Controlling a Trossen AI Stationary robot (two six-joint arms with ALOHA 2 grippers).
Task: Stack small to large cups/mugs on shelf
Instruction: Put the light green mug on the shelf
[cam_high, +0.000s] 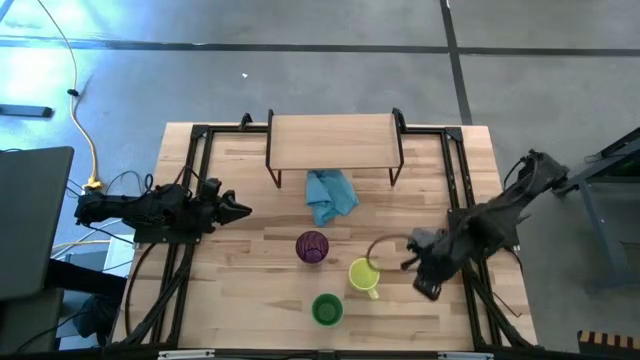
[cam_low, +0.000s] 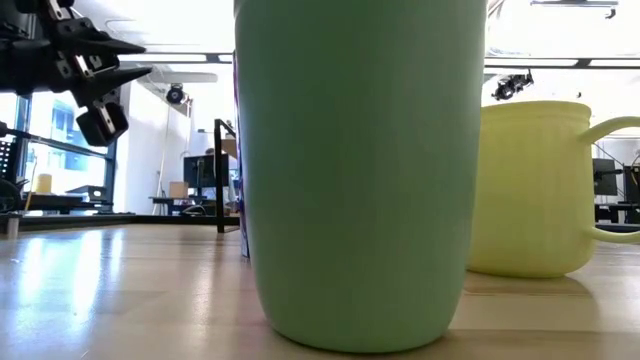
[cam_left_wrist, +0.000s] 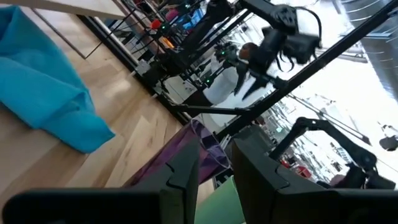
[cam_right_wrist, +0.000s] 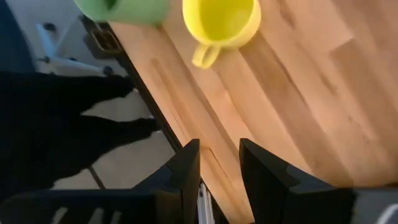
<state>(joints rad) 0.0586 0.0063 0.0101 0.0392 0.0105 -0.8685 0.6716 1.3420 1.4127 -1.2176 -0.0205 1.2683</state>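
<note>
A grey concrete floor surrounds the wooden table, crossed by dark seam lines. A yellow cable runs over the floor on the left, near a dark flat panel at the picture's edge. Bright glare lies on the floor in the upper left corner. From table height, the room behind shows white ceiling with long light strips, tall windows on the left, and desks with dark monitors farther back.
</note>
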